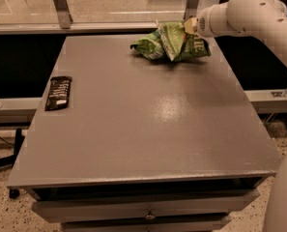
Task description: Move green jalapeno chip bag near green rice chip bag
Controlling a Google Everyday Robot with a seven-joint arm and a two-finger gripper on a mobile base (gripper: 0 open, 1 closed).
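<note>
On the gray counter (148, 129), past a black snack packet (59, 93) near its left edge, the crumpled green jalapeno chip bag (179, 42), white-lettered on its right, stood at the far edge touching the smaller green rice chip bag (147, 48), its top clamped in the hand (190, 26).

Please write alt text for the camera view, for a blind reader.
The gripper is at the top edge of the green jalapeno chip bag, which touches the green rice chip bag at the far edge of the table. A black packet lies left.
</note>
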